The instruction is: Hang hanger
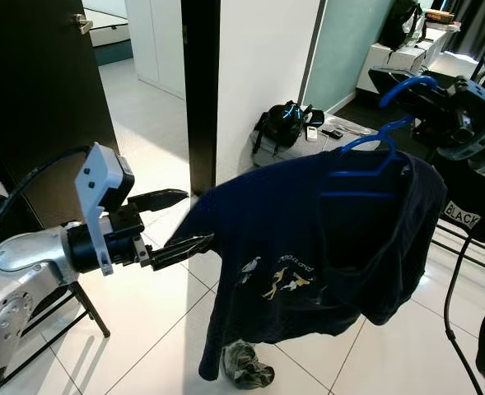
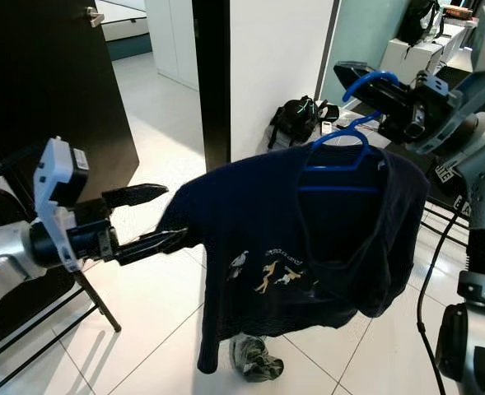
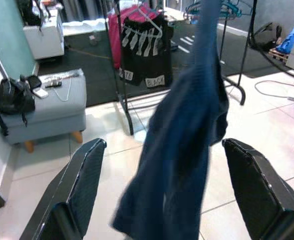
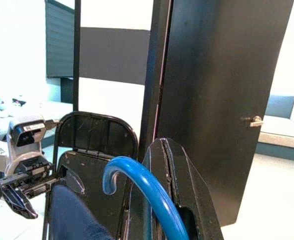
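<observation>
Right gripper clamped on blue plastic hanger carrying dark navy printed T-shirt, left gripper fingers spread at its sleeve.

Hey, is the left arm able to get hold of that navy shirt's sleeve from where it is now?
Probably yes. The left tool is open right at the navy T-shirt sleeve edge, with nothing between them, while the right tool holds the blue hanger up.
</observation>
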Tool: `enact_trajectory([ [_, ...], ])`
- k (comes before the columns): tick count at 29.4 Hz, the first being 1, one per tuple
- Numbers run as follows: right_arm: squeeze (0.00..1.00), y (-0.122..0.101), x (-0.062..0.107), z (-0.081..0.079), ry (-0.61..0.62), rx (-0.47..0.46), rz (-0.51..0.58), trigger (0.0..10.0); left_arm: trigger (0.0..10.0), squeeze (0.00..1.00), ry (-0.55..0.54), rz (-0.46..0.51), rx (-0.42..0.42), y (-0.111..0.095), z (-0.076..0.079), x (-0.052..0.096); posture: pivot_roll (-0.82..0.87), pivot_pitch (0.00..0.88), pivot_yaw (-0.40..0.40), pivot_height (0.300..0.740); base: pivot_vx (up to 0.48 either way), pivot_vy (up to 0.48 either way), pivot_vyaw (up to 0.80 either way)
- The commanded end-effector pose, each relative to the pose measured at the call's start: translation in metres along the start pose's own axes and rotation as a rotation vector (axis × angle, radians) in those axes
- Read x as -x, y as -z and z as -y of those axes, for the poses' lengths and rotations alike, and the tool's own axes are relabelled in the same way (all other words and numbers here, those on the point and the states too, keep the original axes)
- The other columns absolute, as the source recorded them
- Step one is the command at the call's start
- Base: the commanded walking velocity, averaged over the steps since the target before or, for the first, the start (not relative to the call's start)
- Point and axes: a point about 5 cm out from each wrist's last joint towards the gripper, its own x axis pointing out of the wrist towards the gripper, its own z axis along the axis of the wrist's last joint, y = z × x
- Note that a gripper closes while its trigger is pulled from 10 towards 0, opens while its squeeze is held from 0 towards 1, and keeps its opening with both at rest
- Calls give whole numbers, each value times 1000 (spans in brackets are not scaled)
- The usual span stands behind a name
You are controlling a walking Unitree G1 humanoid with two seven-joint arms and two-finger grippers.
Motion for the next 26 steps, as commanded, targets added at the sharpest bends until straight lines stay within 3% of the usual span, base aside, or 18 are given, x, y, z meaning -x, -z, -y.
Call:
enact_trajectory([
  [1, 0, -10, -4, -2, -28, 25, 43, 0, 10000, 0, -9, -32, -8, 5, -1, -1, 27, 0, -49, 740, 0, 0, 0],
  [7, 0, -11, -4, -2, -36, 23, 47, 0, 10000, 0, -88, -61, -14, 16, -10, -1, 22, 0, -50, 740, 0, 0, 0],
  [12, 0, -11, -4, -3, -39, 22, 48, 0, 10000, 0, -73, -33, 6, 16, -7, -3, 21, 0, -50, 740, 0, 0, 0],
  [15, 0, -10, -5, -3, -41, 18, 51, 0, 10000, 0, -43, 14, 29, 13, -1, -12, 23, 0, -50, 740, 0, 0, 0],
  [16, 0, -10, -5, -3, -39, 18, 52, 0, 0, 0, -36, 26, 39, 13, 0, -13, 23, 0, -50, 740, 0, 0, 0],
  [26, 0, -10, -4, 0, -12, 21, 56, 0, 0, 0, -19, 62, 47, 7, 0, -8, 26, 0, -50, 740, 0, 0, 0],
])
